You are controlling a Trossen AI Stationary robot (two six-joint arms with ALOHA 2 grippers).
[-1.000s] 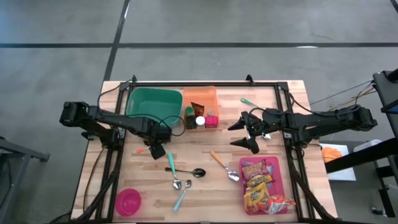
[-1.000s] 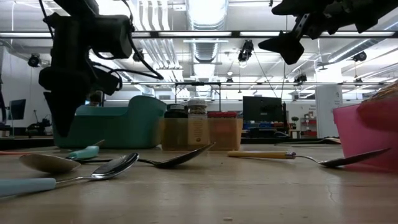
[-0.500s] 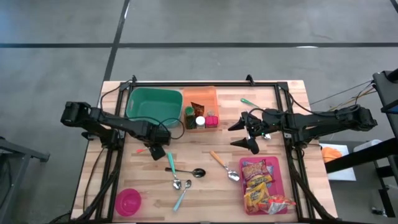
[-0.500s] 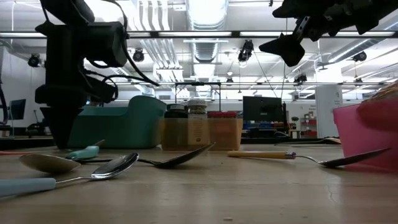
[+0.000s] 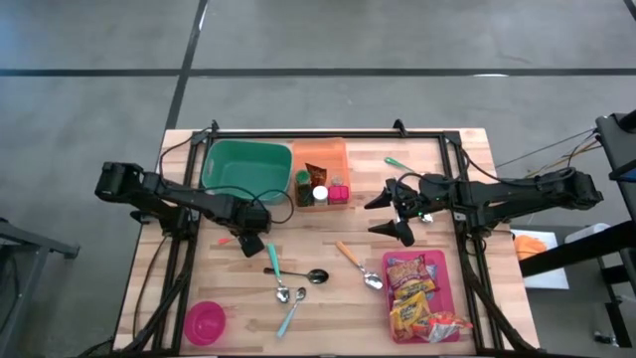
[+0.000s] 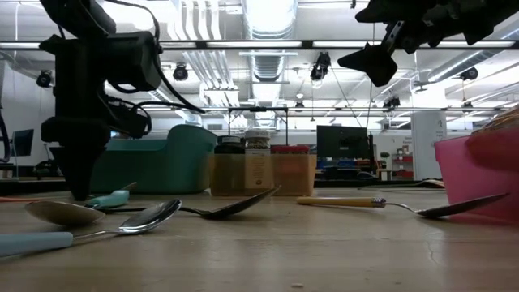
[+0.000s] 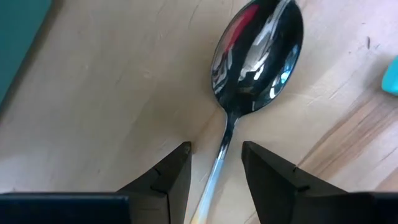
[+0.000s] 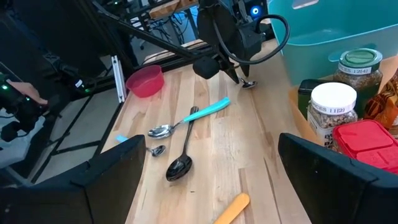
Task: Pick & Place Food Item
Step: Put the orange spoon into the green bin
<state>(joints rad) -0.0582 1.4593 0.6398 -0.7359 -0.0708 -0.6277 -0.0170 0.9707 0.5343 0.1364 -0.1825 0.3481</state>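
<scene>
Snack packets (image 5: pixel 415 290) lie in a pink tray (image 5: pixel 444 267) at the near right. My left gripper (image 5: pixel 248 242) points straight down, low over the table in front of the green bin. In the left wrist view its fingers (image 7: pixel 216 152) stand open on either side of the thin neck of a steel spoon (image 7: pixel 258 56), with a gap on each side. The spoon lies flat on the wood, bowl up. My right gripper (image 5: pixel 393 214) hangs high over the table's middle right, wide open (image 8: pixel 205 168) and with nothing in it.
A green bin (image 5: pixel 243 167) and an orange bin (image 5: pixel 320 164) with jars stand at the far side. Several spoons (image 5: pixel 288 280) lie in the near middle, and one with an orange handle (image 5: pixel 356 267) lies beside the tray. A pink bowl (image 5: pixel 204 322) sits near left.
My left gripper has sunk toward the table, coming down over the spoon. Its fingertips now stand close to the wood. The spoon has stayed where it was.
</scene>
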